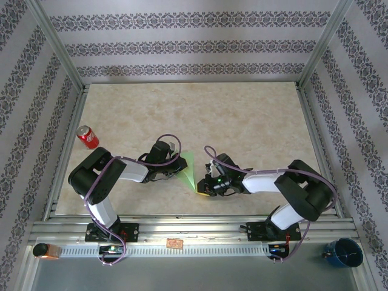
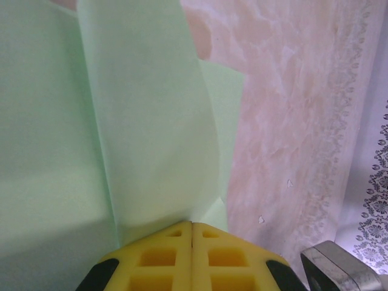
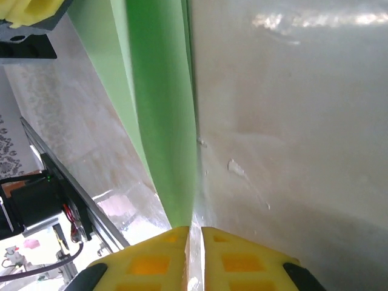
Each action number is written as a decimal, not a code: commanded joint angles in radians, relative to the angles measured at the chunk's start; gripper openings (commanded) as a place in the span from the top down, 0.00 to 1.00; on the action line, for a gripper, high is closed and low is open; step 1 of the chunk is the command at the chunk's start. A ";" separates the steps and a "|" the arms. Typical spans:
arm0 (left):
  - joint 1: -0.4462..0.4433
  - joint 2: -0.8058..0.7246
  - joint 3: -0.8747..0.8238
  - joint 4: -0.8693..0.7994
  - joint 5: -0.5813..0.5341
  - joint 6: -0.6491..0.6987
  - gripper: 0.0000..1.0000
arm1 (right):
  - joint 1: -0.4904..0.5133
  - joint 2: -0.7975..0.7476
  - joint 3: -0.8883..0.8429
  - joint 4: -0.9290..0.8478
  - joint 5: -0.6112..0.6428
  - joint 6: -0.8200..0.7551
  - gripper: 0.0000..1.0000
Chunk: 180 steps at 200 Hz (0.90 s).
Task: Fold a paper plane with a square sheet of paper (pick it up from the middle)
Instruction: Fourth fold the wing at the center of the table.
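Table (image 1: 254, 121), pale and marbled, carries the work. The left arm (image 1: 100, 176) reaches right and the right arm (image 1: 291, 182) reaches left, so the two wrists meet near the middle of the near half.

The paper (image 1: 190, 170) lies between the wrists. It is a light green sheet already doubled into a long narrow wedge, with the broad end far and the narrow end near. From the left wrist camera the paper (image 2: 151, 121) shows as several layers that bow apart rather than lie flat. From the right wrist camera it (image 3: 160, 109) runs away from the pads as a narrow band with a sharp edge on its right side.

The left gripper (image 1: 180, 166) is clamped on the left side of the paper, and the layers emerge from the seam where its yellow pads meet. The right gripper (image 1: 205, 187) is at the near, narrow end with its pads almost together. A red can (image 1: 88, 137) stands at the far left, well apart from the work.

The step in hand appears to be setting a lengthwise fold.
- Use one gripper as the anchor and move only the other.
- Bring the loose layers edge to edge before tightening the crease.
- Lower the bowed layers against the table and press along the fold.
- Do not draw the grippers apart, because thin paper clamped at both ends is likely to tear or slip.
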 commanded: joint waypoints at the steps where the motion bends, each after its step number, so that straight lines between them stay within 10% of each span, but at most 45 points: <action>1: -0.002 0.033 -0.024 -0.052 -0.044 0.007 0.95 | 0.001 -0.076 0.057 -0.125 0.017 -0.049 0.81; 180: -0.002 0.039 -0.029 -0.040 -0.040 0.001 0.96 | 0.012 0.205 0.229 -0.029 0.027 -0.051 0.99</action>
